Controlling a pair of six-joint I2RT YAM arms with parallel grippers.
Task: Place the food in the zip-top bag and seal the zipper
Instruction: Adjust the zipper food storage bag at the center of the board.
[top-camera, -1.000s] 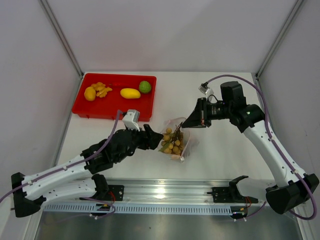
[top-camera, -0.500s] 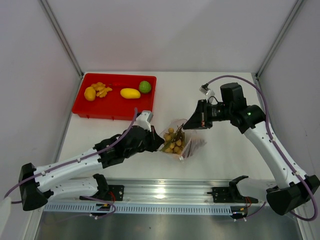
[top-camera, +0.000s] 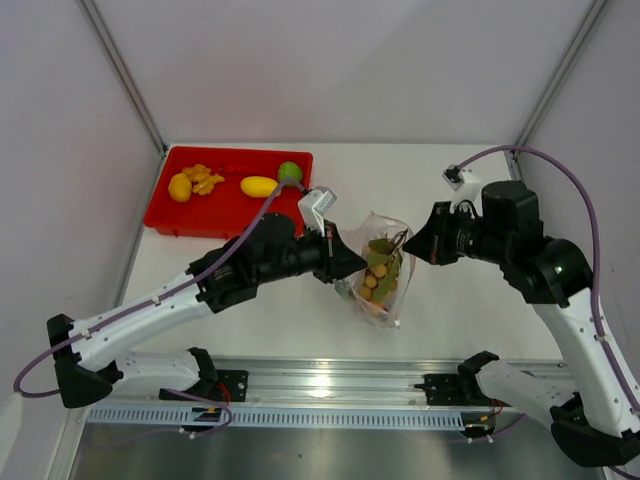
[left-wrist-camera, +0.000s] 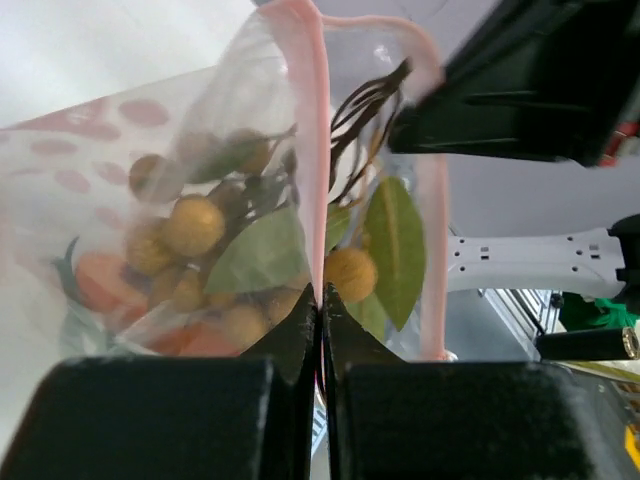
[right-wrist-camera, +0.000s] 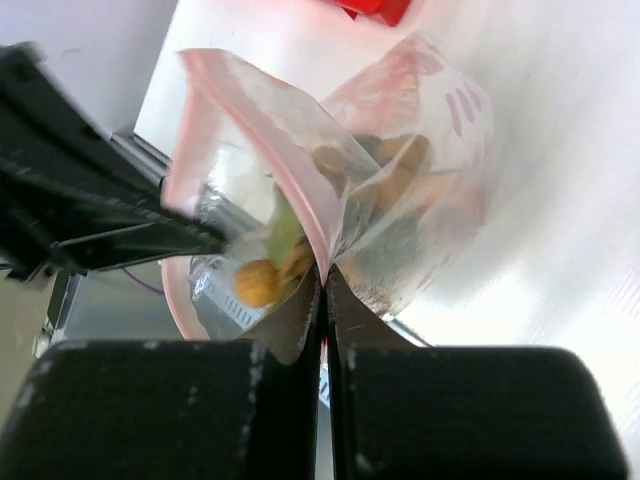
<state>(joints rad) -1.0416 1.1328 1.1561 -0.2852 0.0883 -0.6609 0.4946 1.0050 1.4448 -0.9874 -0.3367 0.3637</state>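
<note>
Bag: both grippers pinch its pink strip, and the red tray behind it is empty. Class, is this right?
No. The tray is not empty: the top view shows a lemon, orange pieces, a mango and a lime on it. The rest holds: the left gripper and right gripper each pinch the strip of the bag.

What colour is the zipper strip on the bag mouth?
Pale pink. The zipper shows best in the left wrist view.

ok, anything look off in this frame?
Nothing spilled or torn. The zip-top bag is held between the left gripper and right gripper, each shut on the zipper, mouth gaping. Lemon, orange pieces, mango and lime sit on the red tray, not bagged.
</note>
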